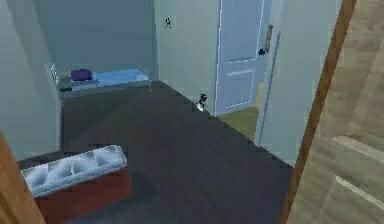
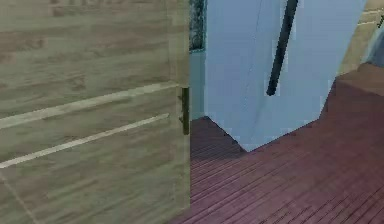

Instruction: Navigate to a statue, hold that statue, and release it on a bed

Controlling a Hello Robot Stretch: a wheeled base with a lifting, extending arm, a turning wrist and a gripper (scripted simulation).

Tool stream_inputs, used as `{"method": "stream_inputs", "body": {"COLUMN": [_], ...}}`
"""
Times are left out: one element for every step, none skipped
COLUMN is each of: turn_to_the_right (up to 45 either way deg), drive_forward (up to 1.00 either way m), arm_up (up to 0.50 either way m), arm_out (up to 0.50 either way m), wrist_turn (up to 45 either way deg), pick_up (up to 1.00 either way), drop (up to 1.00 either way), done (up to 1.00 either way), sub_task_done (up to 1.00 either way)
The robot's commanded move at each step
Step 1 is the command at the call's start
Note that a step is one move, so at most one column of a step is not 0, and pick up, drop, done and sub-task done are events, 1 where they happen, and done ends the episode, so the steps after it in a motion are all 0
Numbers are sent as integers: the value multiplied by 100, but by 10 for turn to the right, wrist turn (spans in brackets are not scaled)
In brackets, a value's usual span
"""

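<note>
Facing a far bed (image 1: 105, 79), the robot risked scraping the wooden door (image 2: 90, 110) close alongside if it turned; its gripper's state could not be told.

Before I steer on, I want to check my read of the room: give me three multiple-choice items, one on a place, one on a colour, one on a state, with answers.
1. Where is the bed in the forward view?
A. far left, by the back wall
B. bottom right
C. centre foreground

2. What colour is the thing lying on the bed?
A. red
B. purple
C. yellow

3. How does the small black-and-white object rest?
A. on the bed
B. hanging on a wall
C. on the dark floor near the pale door

Answers: 1 A, the bed shows at upper left; 2 B, a purple patch on the blue cover; 3 C, it stands at the wall's foot.
</note>
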Motion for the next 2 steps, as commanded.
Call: {"method": "stream_inputs", "body": {"turn_to_the_right": [450,450], "drive_forward": [0,0], "arm_up": [0,0], "arm_out": [0,0], "wrist_turn": [0,0], "pick_up": [0,0], "drop": [0,0], "done": [0,0], "sub_task_done": [0,0]}}
